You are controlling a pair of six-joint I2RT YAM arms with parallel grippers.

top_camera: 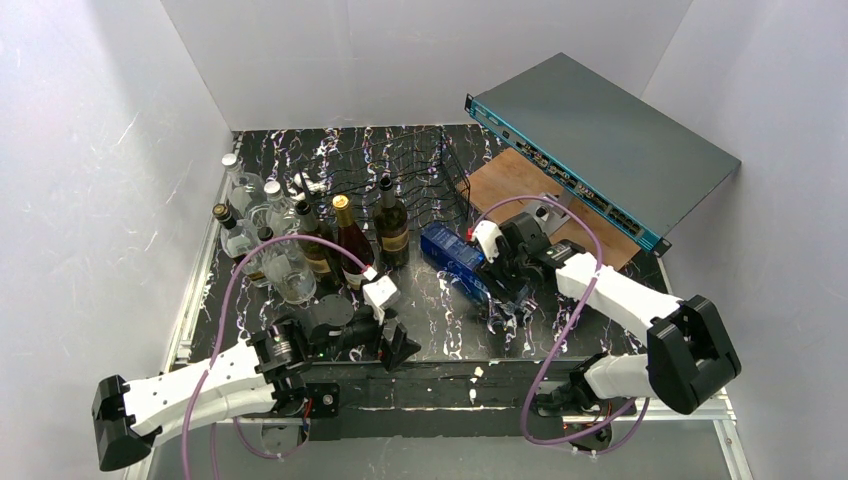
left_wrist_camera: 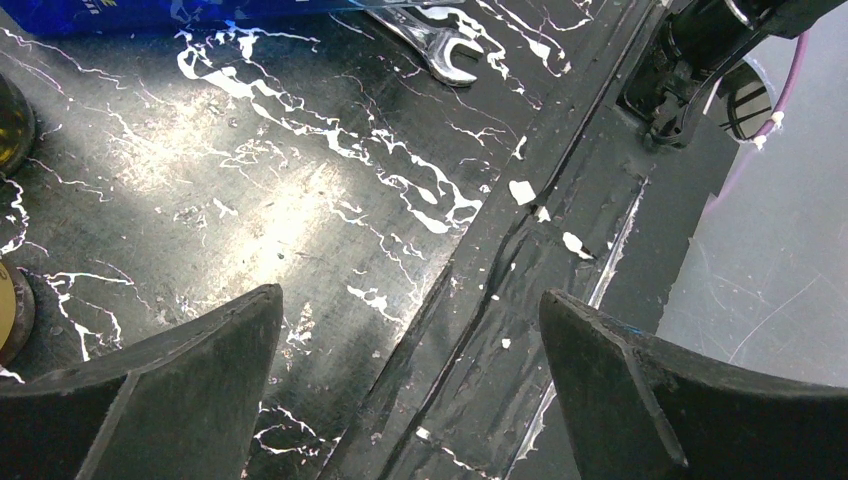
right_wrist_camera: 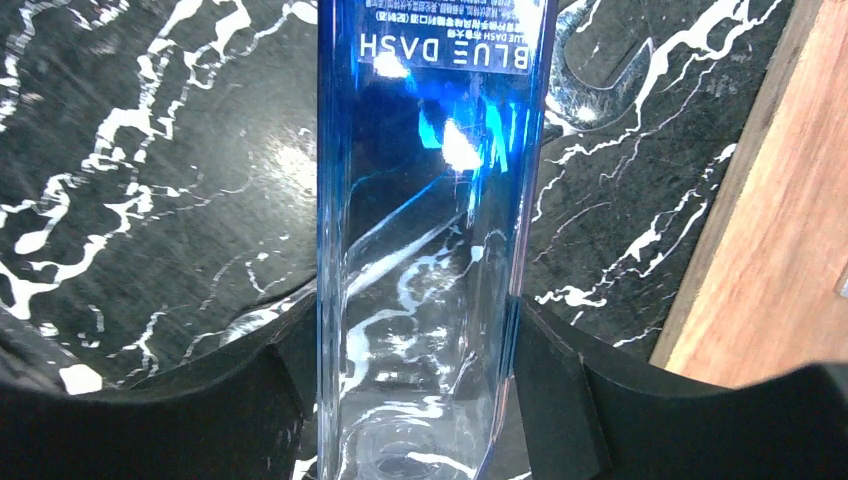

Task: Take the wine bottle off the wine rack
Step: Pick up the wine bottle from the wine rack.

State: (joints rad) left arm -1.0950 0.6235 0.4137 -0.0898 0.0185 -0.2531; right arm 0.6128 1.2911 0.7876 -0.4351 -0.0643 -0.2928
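Observation:
The wine rack (top_camera: 420, 165), a low black wire frame, stands at the back of the table. In front of it a blue glass bottle (top_camera: 462, 262) marked "BLUE DASH" lies on its side, low over the dark marbled table. My right gripper (top_camera: 510, 275) is at its near end. In the right wrist view the bottle (right_wrist_camera: 430, 150) runs up between the fingers, and my right gripper (right_wrist_camera: 415, 310) is shut on it, both pads against its flat sides. My left gripper (top_camera: 395, 345) hangs open near the front edge, and in its wrist view my left gripper (left_wrist_camera: 410, 295) holds nothing.
Several upright bottles (top_camera: 300, 240) crowd the left side of the table. A flat grey box with a teal edge (top_camera: 600, 140) leans at the back right over a wooden board (top_camera: 520, 185). A steel wrench (left_wrist_camera: 430, 40) lies under the blue bottle (left_wrist_camera: 150, 12).

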